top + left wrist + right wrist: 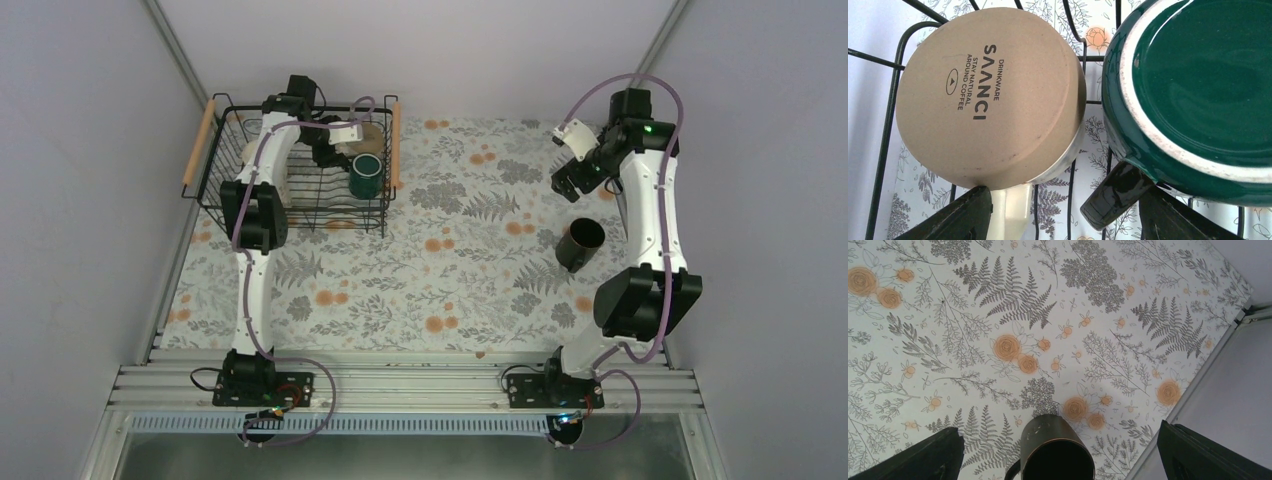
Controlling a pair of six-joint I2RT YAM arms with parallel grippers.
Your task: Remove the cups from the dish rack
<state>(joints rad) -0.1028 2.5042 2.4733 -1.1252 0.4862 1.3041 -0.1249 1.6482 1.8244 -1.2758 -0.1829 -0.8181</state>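
Your left pincer (1064, 212) gapes over beige mug (993, 95) and green mug (1198, 85), bottoms-up to drain in the dish rack (198, 145). Meanwhile your right pincer (1060, 440) is apart above the unloaded dark mug (1055, 455).

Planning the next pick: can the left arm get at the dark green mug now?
Probably yes: the left gripper hangs open just above the dark green mug, nothing covering it; the beige mug stands close beside.

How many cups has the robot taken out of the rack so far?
Looks done: one, the dark mug stands on the table, apart from the open right gripper. In hand: nothing yet; the open left gripper is inside the dish rack, beside the upside-down beige mug and green mug. Left: those two at least; the left arm may hide more.
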